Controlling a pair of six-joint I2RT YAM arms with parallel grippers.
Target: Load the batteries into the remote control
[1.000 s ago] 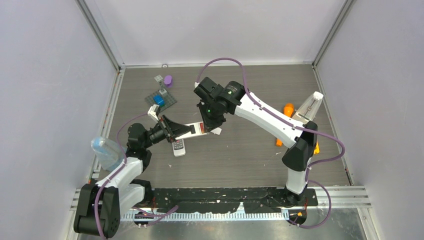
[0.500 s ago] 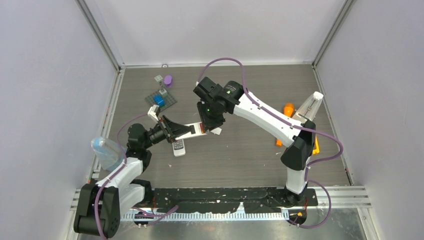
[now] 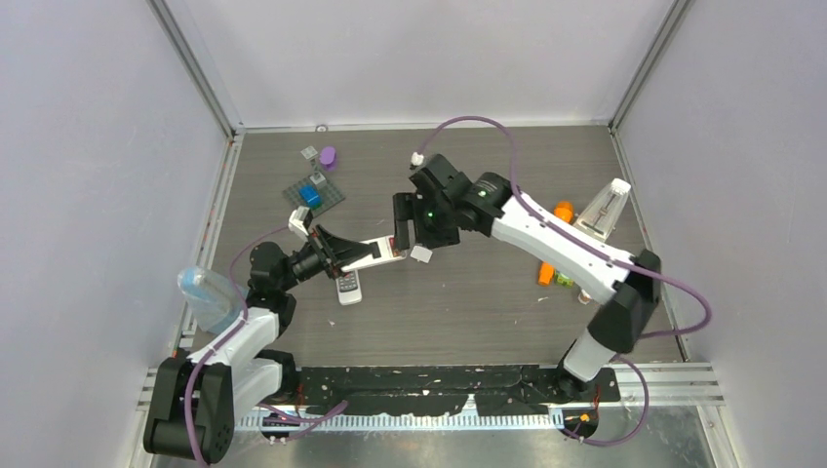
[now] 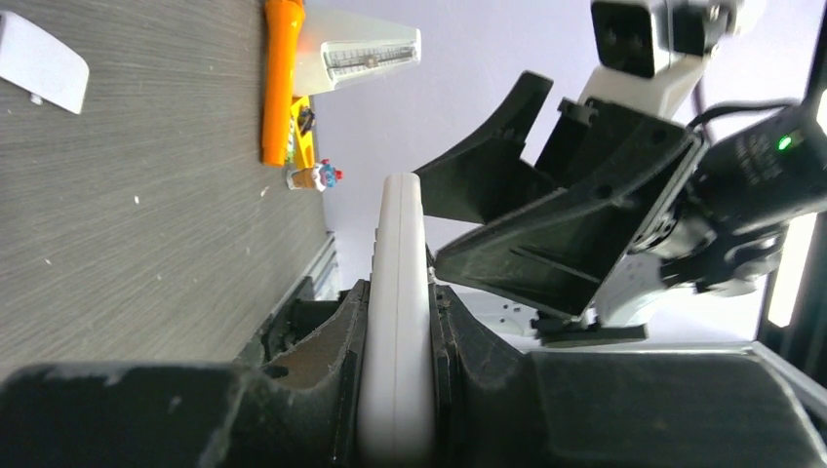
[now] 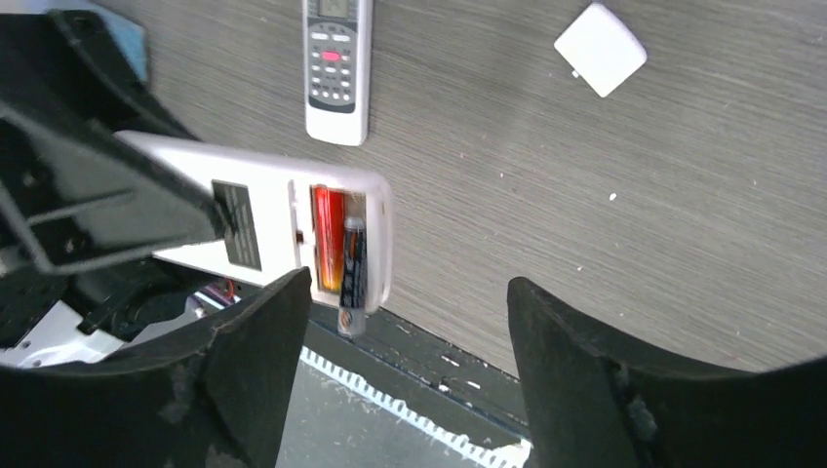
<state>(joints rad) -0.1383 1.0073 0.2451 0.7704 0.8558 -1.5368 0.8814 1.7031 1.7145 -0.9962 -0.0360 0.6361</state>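
My left gripper (image 3: 336, 252) is shut on a white remote control (image 3: 375, 252), held above the table and seen edge-on between the jaws in the left wrist view (image 4: 398, 292). Its back faces the right wrist camera with the compartment uncovered. A red-orange battery (image 5: 329, 239) lies in one slot. A dark blue battery (image 5: 353, 278) sits beside it, its lower end sticking out past the remote's edge. My right gripper (image 5: 408, 292) stands open just beside that end, holding nothing. It also shows in the top view (image 3: 410, 234).
A second remote (image 3: 348, 286) lies under the held one. A white battery cover (image 3: 421, 253) lies beside it. At the right stand a white pyramid-shaped metronome (image 3: 607, 208) and orange items (image 3: 563, 211). A grey plate with a blue brick (image 3: 314, 193) is at the back left.
My right gripper has opened and let go of the dark battery, which stays in the remote. The right arm's wrist has swung to the right. The left arm has not moved.
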